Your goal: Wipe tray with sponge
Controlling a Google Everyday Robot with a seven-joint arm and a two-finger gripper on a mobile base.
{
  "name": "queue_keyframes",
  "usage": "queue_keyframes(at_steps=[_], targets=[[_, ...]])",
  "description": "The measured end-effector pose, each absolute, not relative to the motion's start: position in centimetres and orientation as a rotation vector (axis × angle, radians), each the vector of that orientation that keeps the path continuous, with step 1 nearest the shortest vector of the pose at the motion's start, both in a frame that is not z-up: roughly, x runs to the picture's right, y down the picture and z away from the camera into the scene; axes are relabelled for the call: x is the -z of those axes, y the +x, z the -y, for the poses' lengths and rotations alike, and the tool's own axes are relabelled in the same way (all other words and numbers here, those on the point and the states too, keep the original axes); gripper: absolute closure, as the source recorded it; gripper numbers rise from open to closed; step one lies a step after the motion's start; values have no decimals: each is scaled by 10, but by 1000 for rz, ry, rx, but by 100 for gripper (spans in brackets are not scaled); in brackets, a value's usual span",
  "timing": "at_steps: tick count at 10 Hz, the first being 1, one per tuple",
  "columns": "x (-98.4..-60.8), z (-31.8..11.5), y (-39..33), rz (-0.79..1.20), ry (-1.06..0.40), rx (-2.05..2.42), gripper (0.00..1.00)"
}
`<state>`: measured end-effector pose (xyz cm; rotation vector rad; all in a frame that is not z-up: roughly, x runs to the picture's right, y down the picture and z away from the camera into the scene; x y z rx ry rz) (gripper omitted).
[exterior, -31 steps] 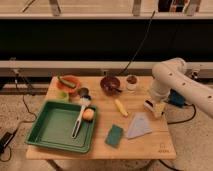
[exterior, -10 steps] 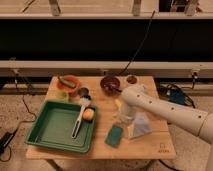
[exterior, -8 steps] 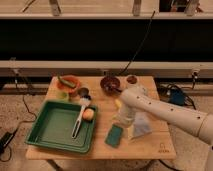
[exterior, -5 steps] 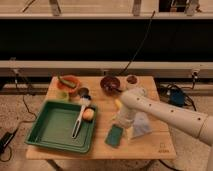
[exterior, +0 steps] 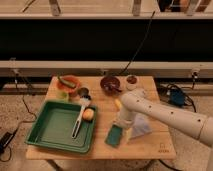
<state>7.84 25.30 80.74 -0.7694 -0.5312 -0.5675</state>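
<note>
The green tray (exterior: 50, 131) lies on the left half of the wooden table. A white-handled brush (exterior: 78, 119) lies inside it and a small orange-yellow ball (exterior: 88, 114) sits at its right rim. The teal sponge (exterior: 113, 136) lies flat on the table just right of the tray. My gripper (exterior: 122, 128) points down at the end of the white arm (exterior: 160, 114), right over the sponge's right edge. I cannot tell whether it touches the sponge.
A light blue-grey folded cloth (exterior: 142, 126) lies right of the gripper. A yellow piece (exterior: 118, 104) lies behind it. At the back stand an orange bowl (exterior: 68, 83), a dark bowl (exterior: 110, 84) and a small cup (exterior: 132, 80). A small green cup (exterior: 62, 95) stands by the tray.
The arm has swung in from the table's right side to the sponge. Over the last second the gripper has dropped lower and slightly left over the sponge. The sponge has not moved.
</note>
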Motion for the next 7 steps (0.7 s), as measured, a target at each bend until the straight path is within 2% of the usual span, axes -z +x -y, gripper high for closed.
queue_keyframes(at_steps=[5,6,7], targets=[[-795,-240,75,540,-764,569,93],[-788,-230,73,533,-764,580,99],[-784,-220,70,524,-762,597,100]])
